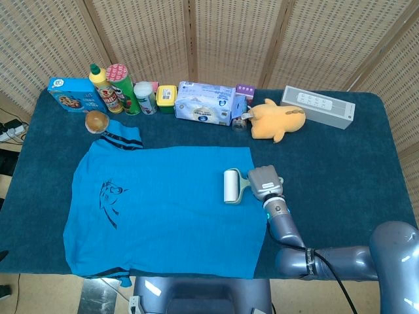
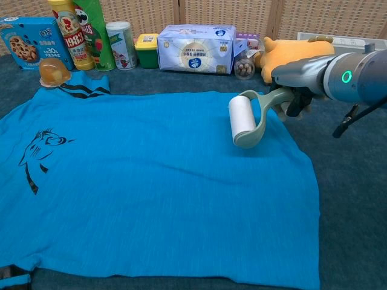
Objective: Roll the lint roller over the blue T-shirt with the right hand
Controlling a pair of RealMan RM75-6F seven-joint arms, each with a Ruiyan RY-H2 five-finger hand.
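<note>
The blue T-shirt (image 1: 163, 206) (image 2: 151, 181) lies flat across the dark blue table, a black cat print on its left side. My right hand (image 1: 263, 181) (image 2: 296, 99) grips the pale green handle of the lint roller (image 1: 233, 186) (image 2: 245, 121). The roller's white drum sits over the shirt near its right edge, below the top hem. Whether the drum touches the cloth I cannot tell. My left hand appears in neither view.
Along the table's back stand a cookie box (image 1: 71, 93), bottles and cans (image 1: 118, 88), a tissue pack (image 1: 206, 103), a yellow plush toy (image 1: 278, 120) and a white box (image 1: 319, 106). A round bun-like thing (image 1: 97, 121) lies by the shirt's collar.
</note>
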